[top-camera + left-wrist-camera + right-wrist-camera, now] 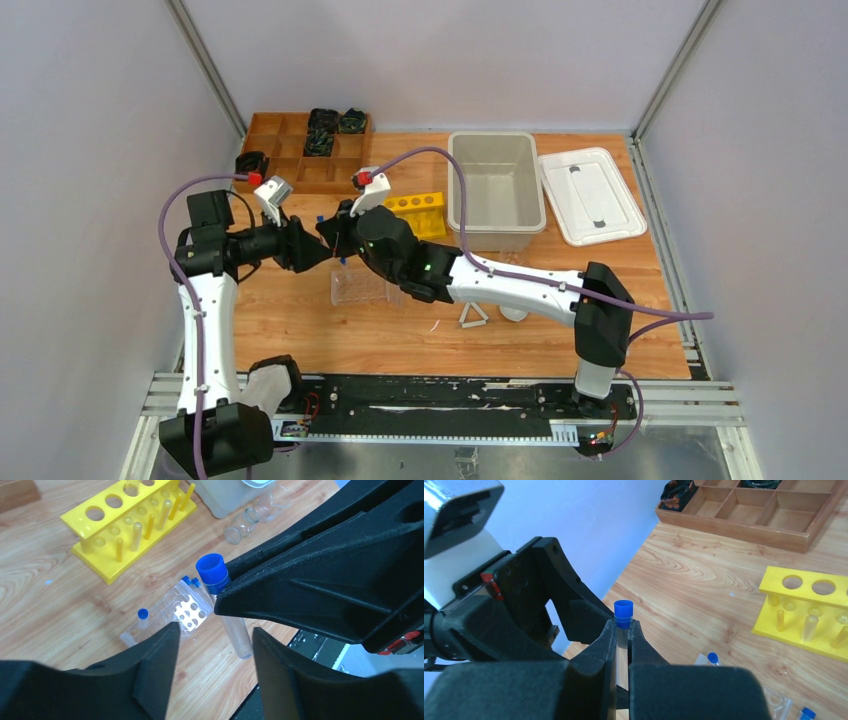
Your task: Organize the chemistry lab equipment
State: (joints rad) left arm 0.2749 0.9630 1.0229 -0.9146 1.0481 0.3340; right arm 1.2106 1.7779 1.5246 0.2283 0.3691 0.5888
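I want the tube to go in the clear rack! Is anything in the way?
Nothing visible does. The right gripper holds the tube in the air, up near the rack, with open space between them. The open left gripper is close to the tube.

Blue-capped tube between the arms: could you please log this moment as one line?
right end effector: shut on blue-capped tube | left end effector: open, near the tube | clear tube rack: below the tube
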